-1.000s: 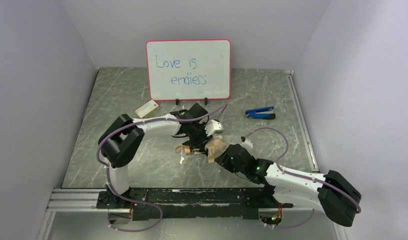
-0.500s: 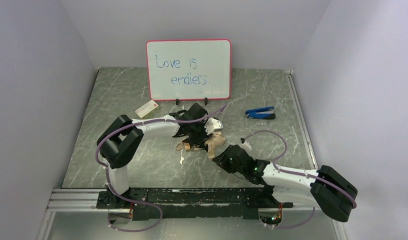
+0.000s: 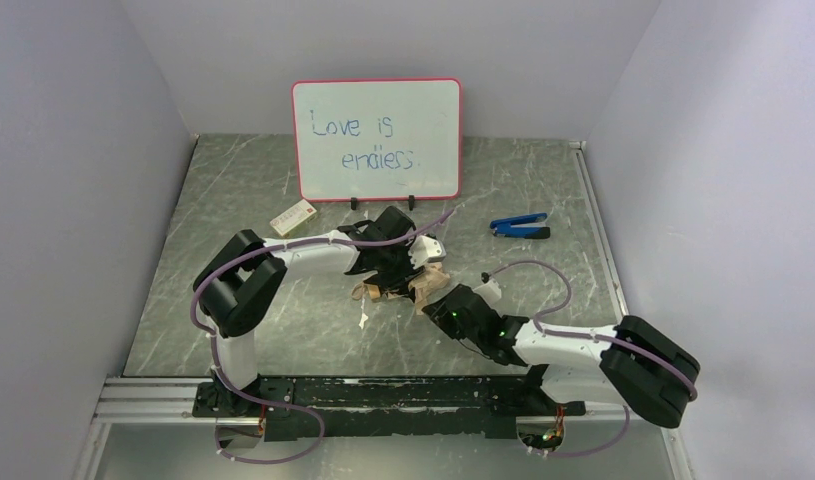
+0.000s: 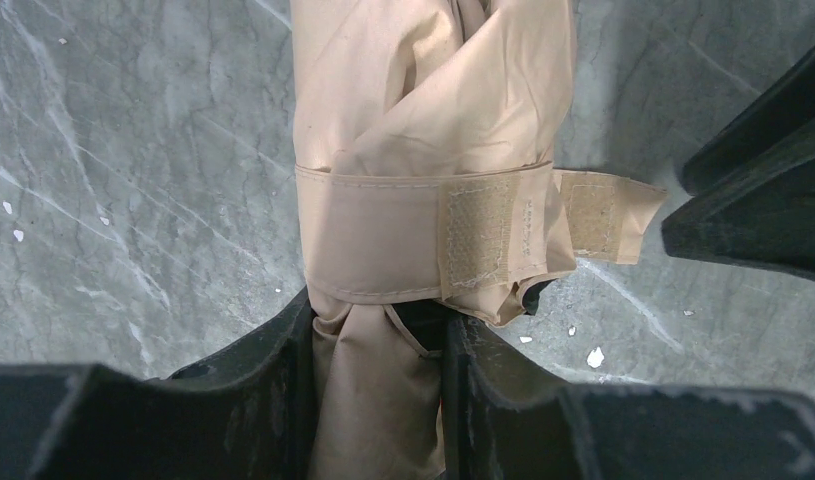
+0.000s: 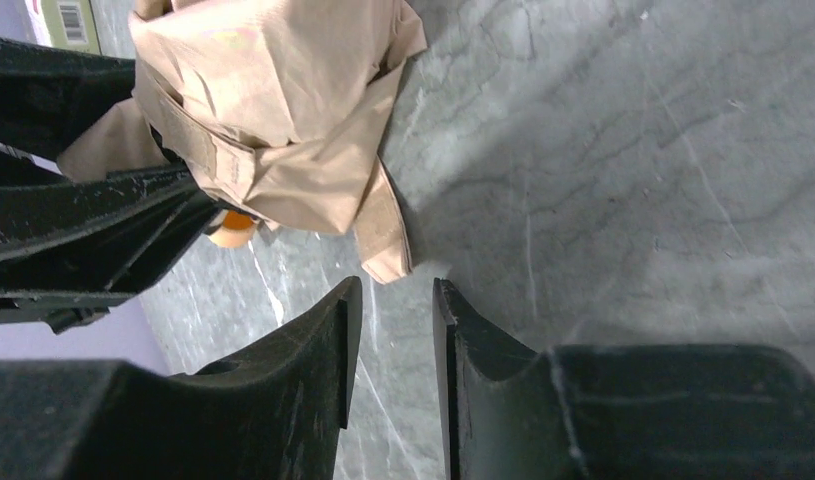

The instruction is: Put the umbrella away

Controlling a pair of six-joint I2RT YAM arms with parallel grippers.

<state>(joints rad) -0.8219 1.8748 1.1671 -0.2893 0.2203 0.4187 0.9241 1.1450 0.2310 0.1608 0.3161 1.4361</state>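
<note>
Light even, diffuse, from above; moderately bright, no glare. Soft shadow on tabletop (image 5: 633, 150) just beyond right gripper (image 5: 395, 290). At left gripper (image 4: 378, 315), fingers (image 4: 253, 390) dark, perhaps slightly defocused. Top view sharp.

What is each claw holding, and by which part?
The left claw clamps the folded umbrella by its bunched fabric, right beside the fastening strap. The right claw holds nothing.

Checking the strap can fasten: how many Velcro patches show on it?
2. One Velcro patch on the strap around the umbrella, one on the strap's loose end. More may be hidden.
</note>
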